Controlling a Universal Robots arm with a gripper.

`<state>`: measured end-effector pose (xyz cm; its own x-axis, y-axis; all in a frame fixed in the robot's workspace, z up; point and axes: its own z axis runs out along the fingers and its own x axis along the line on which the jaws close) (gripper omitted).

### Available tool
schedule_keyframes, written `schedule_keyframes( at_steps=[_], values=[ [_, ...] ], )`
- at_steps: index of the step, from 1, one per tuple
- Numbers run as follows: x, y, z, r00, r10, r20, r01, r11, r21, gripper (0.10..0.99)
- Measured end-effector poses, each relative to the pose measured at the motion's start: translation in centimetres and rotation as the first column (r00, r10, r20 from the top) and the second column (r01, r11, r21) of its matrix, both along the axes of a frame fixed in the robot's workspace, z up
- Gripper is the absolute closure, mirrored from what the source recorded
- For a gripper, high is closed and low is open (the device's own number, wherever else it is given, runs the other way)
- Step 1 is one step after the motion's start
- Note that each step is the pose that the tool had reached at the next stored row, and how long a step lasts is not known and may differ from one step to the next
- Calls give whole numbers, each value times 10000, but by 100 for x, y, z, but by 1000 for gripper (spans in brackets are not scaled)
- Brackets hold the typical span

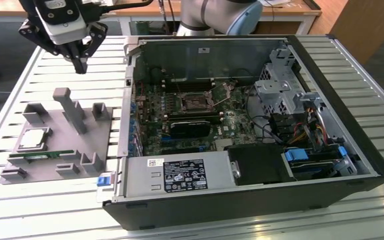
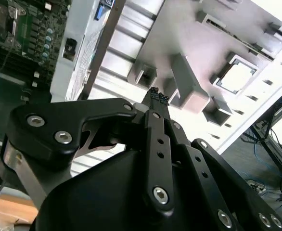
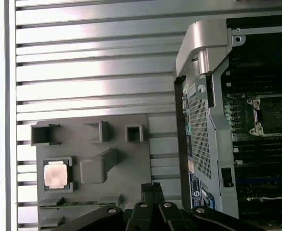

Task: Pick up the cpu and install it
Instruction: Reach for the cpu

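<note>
The cpu [image 1: 34,139], a flat square chip with a silver top, lies in a pocket of the grey fixture plate [image 1: 102,137] on the slatted table, at the exterior view's left. Both wrist views show the cpu [image 2: 236,77] [image 3: 55,174] in that pocket. My gripper [image 1: 80,66] hangs high above the table beyond the fixture, well clear of the chip. Its black fingers [image 2: 156,96] [image 3: 151,187] are shut with nothing between them. The empty processor socket [image 1: 195,102] [image 3: 274,113] sits on the green motherboard inside the open computer case [image 1: 352,115].
A green memory stick [image 1: 42,156] lies in a slot of the fixture just in front of the chip. Grey posts [image 1: 68,107] stand up from the plate. Inside the case are a black heatsink block [image 1: 190,127], drive cages and cables [image 1: 299,130].
</note>
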<state>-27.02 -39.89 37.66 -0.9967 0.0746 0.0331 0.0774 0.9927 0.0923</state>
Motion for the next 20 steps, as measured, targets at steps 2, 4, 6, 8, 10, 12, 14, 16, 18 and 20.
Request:
schedule_keyframes(
  at_steps=[2, 4, 6, 8, 10, 12, 14, 16, 18, 20],
  values=[
    [-53, 0, -1, 10000, 0, 0, 0, 9997, 233, 980],
    [-116, 0, -6, 10000, 0, 1, 0, 9997, 250, 980],
    [-179, 0, -9, 10000, 0, -1, 0, 9997, 250, 980],
    [-239, 0, -16, 10000, 1, 1, -1, 9997, 251, 980],
    [-295, 0, -22, 10000, 1, 0, -1, 9997, 251, 980],
    [-359, -1, -28, 10000, 1, 0, -1, 9997, 251, 980],
    [-424, -4, -34, 10000, 3, -1, -3, 9997, 250, 980],
    [-487, -14, -43, 10000, 6, 0, -6, 9997, 251, 980],
    [-548, -20, -49, 10000, 6, 0, -6, 9997, 251, 980],
    [-609, -24, -54, 10000, 6, 0, -6, 9997, 250, 980]
  ],
)
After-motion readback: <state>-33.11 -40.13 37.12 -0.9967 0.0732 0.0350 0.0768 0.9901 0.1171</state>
